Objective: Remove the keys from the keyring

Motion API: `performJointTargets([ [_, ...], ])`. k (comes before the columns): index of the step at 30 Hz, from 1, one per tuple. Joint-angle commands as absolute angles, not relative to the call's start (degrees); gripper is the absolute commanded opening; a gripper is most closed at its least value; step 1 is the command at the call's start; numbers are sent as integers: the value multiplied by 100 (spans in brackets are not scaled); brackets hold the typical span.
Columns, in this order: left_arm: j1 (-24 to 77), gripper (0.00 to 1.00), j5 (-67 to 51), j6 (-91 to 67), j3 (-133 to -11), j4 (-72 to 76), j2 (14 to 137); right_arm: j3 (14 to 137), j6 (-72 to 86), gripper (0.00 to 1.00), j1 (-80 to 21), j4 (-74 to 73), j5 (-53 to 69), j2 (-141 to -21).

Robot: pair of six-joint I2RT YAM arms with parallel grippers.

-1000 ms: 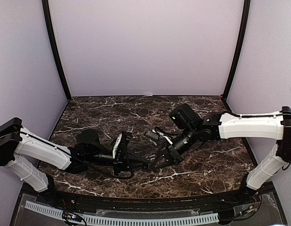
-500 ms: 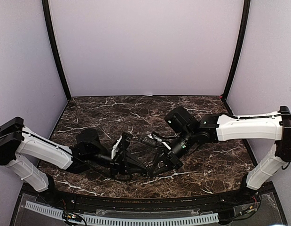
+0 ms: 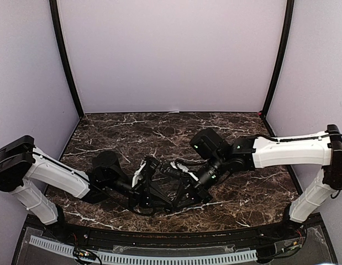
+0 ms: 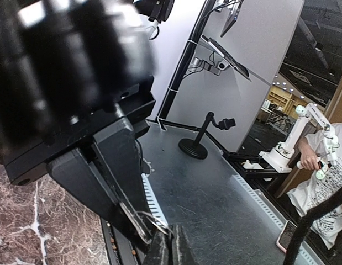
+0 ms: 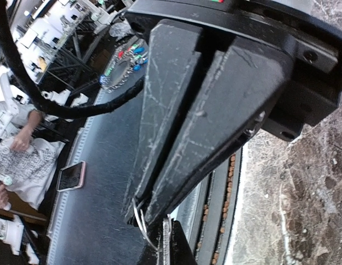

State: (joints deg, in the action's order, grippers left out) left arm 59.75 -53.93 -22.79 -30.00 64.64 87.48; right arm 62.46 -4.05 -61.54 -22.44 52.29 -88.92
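My two grippers meet tip to tip high over the front middle of the dark marble table (image 3: 126, 132). The left gripper (image 3: 166, 197) comes from the left and the right gripper (image 3: 180, 194) from the right. The keyring shows only as a thin wire ring (image 4: 154, 222) between the tips. In the left wrist view the left gripper (image 4: 171, 245) is shut on it. In the right wrist view the right gripper (image 5: 171, 243) is shut on the ring (image 5: 138, 225), opposite the shut left fingers (image 5: 176, 121). I cannot make out the keys or the black fob.
The table's front edge and a white perforated rail (image 3: 143, 256) lie just below the grippers. Purple walls close in the back and sides. Past the edge, the wrist views show a grey tabletop and a person (image 4: 325, 165).
The right arm has swung left and toward the front edge. The left arm has followed toward the front edge. Both grippers stay closed and joined at the ring.
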Motion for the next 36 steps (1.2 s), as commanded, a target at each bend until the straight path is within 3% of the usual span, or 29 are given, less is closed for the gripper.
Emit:
performJointTargets([
  [1, 6028, 0, -5875, -2431, -3299, 7065, 8688, 6279, -658, 0, -6307, -1995, 3803, -8868],
  [6, 6029, 0, -5790, -2471, -3251, 7073, 8668, 6100, -683, 0, -6427, -1564, 2981, -8709],
  [14, 6016, 0, -5594, -2624, -3160, 7465, 8812, 5642, -408, 0, -6593, -670, 2625, -8410],
  [21, 5774, 0, -4981, -2535, -2750, 7344, 8536, 5176, -6, 0, -6564, -370, 1290, -7817],
  [25, 5428, 0, -3970, -2329, -2399, 6594, 8029, 4893, 400, 0, -6320, -305, 472, -7486],
  [29, 5035, 0, -2752, -1953, -2582, 4558, 7603, 4608, 931, 0, -5774, -214, 388, -7473],
  [36, 3918, 0, -1585, -1958, -2958, 2820, 8292, 4440, 1631, 0, -5074, 490, 169, -8368],
])
